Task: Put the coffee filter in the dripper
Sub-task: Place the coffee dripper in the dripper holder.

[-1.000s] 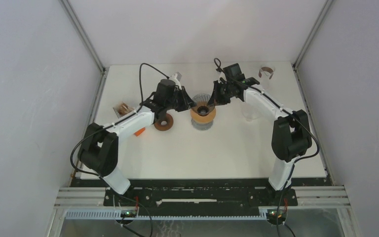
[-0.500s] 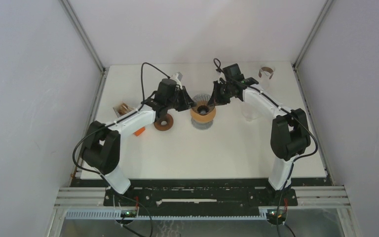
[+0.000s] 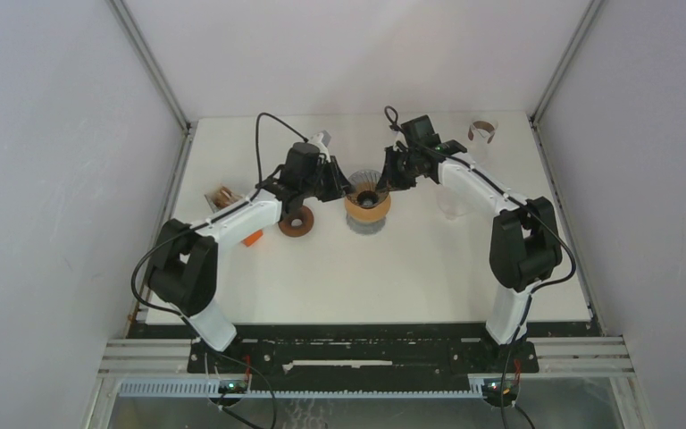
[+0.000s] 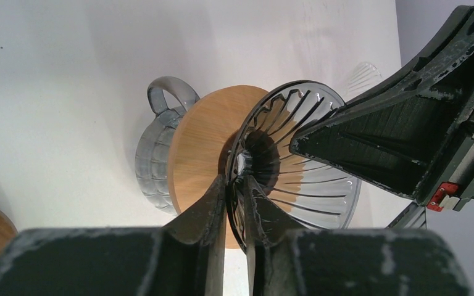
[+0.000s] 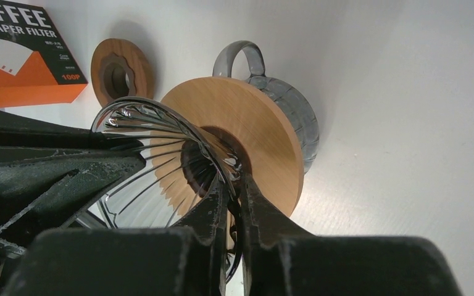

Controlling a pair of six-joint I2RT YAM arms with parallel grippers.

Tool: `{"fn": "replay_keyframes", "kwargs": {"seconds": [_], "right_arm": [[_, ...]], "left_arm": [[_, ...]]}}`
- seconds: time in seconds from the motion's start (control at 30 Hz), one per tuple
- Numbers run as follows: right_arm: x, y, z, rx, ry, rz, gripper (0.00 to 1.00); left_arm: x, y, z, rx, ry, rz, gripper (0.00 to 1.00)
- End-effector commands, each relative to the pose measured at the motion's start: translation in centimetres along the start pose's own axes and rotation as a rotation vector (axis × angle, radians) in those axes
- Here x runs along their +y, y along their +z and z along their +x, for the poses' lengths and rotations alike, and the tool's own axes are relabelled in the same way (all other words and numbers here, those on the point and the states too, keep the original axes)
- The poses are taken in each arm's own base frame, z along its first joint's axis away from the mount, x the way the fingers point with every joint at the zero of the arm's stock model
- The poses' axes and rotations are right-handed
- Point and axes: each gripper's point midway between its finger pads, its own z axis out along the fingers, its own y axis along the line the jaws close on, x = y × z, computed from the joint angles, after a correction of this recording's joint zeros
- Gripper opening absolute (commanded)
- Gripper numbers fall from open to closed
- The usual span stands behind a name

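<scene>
A clear ribbed glass dripper with a wooden collar sits on a glass server at the table's middle back. My left gripper is shut on the dripper's left rim, with the glass wall between its fingertips. My right gripper is shut on the opposite rim, its fingertips pinching the glass. The cone holds no paper. An orange and black paper filter box lies to the left, beyond the dripper.
A wooden ring lies just left of the dripper, under my left arm. A brown holder stands at the far left. A clear glass stands right of the dripper and a banded cup at the back right corner.
Both wrists have stayed almost still. The dripper stays in place and both grippers keep their hold on its rim.
</scene>
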Motion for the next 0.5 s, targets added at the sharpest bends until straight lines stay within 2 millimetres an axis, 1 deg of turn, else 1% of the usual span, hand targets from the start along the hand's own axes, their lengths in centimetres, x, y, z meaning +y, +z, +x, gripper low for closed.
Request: {"fn": "replay_keyframes", "kwargs": {"seconds": [0.0, 0.1, 0.23, 0.33, 0.47], "right_arm": [[-3.2, 1.9, 4.7, 0.156, -0.038, 0.161, 0.16], [-2.7, 1.4, 4.0, 0.137, -0.04, 0.148, 0.25], [-2.1, 0.8, 3.4, 0.122, -0.041, 0.125, 0.27], [-1.7, 0.3, 3.0, 0.107, -0.041, 0.11, 0.3], [-1.1, -0.4, 2.2, 0.084, -0.051, 0.099, 0.32]], "left_arm": [[-3.1, -0.8, 1.4, 0.058, 0.066, 0.093, 0.21], [-3.6, -1.1, 0.7, 0.041, 0.064, 0.1, 0.24], [-4.1, -1.6, -0.3, 0.014, 0.064, 0.108, 0.3], [-4.4, -2.1, -1.1, -0.012, 0.066, 0.109, 0.37], [-4.5, -2.5, -1.9, -0.032, 0.064, 0.109, 0.41]]}}
